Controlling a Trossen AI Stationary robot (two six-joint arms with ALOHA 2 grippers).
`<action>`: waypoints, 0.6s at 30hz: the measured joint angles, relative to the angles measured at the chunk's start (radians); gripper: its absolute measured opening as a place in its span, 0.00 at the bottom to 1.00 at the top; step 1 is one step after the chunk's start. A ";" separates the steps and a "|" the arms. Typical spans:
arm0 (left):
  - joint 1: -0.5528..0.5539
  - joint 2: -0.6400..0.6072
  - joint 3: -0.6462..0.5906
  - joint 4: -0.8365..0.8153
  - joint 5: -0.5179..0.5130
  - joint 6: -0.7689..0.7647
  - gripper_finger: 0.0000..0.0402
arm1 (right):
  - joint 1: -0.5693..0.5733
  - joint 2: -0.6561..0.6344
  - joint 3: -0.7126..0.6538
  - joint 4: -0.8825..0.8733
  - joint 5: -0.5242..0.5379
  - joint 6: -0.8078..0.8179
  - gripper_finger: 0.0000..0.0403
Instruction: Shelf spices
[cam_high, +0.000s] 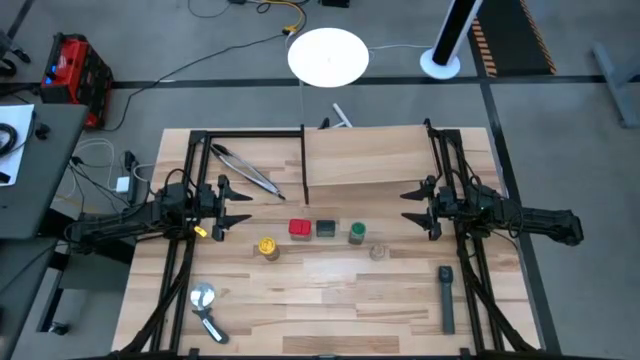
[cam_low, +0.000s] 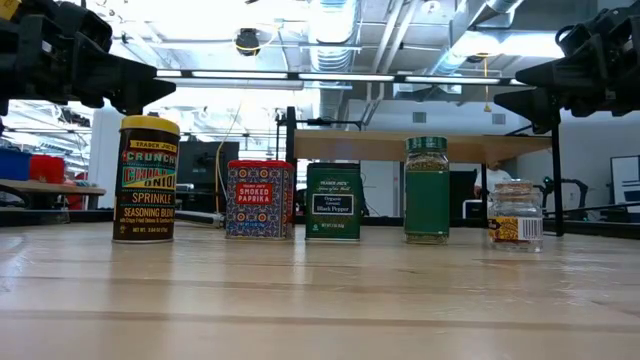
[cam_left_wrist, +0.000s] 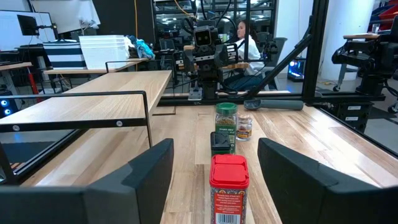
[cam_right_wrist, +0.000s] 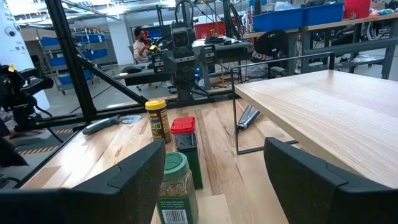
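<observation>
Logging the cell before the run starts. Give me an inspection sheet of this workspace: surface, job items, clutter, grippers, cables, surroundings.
Surface: slatted wood table, dry and level.
Job's things: five spices in a row, all on the table: yellow jar, red tin, dark tin, green-lidded jar, small clear jar. The shelf holds none.
Clutter: tongs, black bar tool, a round metal utensil.
Grippers: left gripper open, right gripper open, both raised and empty.
Cables: on the floor beyond the table.
Surroundings: seated person in the background.
</observation>
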 joint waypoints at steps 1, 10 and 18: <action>0.000 0.000 0.000 0.000 0.000 0.000 0.56 | 0.000 0.000 0.000 0.000 0.000 0.000 0.69; 0.000 0.000 0.000 0.012 -0.016 -0.072 0.56 | 0.000 0.000 0.000 0.000 0.000 0.000 0.69; 0.001 -0.001 0.033 0.074 -0.375 -0.957 0.56 | 0.000 0.000 0.000 0.000 0.000 0.000 0.69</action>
